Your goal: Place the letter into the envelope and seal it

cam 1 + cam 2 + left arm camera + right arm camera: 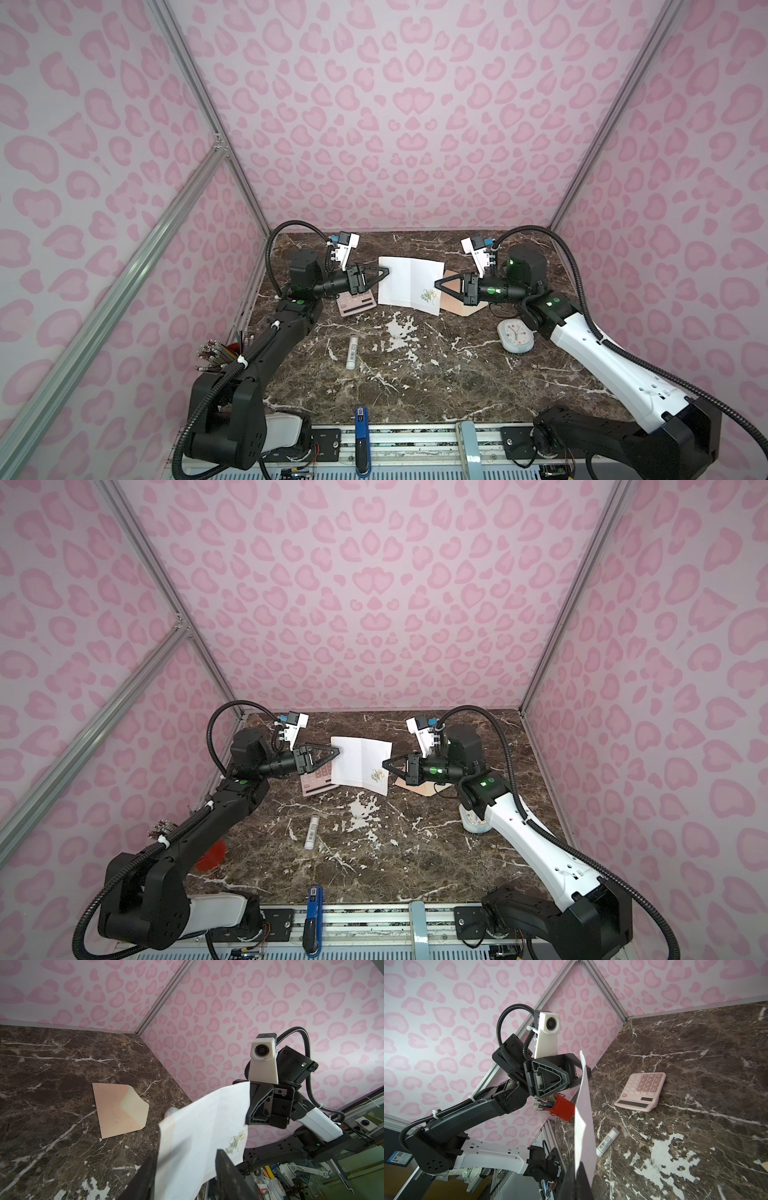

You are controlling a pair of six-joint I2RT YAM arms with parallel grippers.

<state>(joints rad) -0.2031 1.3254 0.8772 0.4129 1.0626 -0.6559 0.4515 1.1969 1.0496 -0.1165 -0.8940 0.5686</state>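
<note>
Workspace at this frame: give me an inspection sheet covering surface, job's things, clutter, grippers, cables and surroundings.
Surface: dark marble-pattern table, white veins and patches.
Job's things: letter held off the table between the arms; envelope flat on the table, flap open.
Clutter: pink calculator, glue stick, clock, red pencil cup.
Grippers: right gripper shut on the letter's edge; left gripper with jaws apart around the opposite edge.
Cables: black conduits arch over both wrists, clear of the paper.
Surroundings: pink heart-print walls, aluminium frame.
</note>
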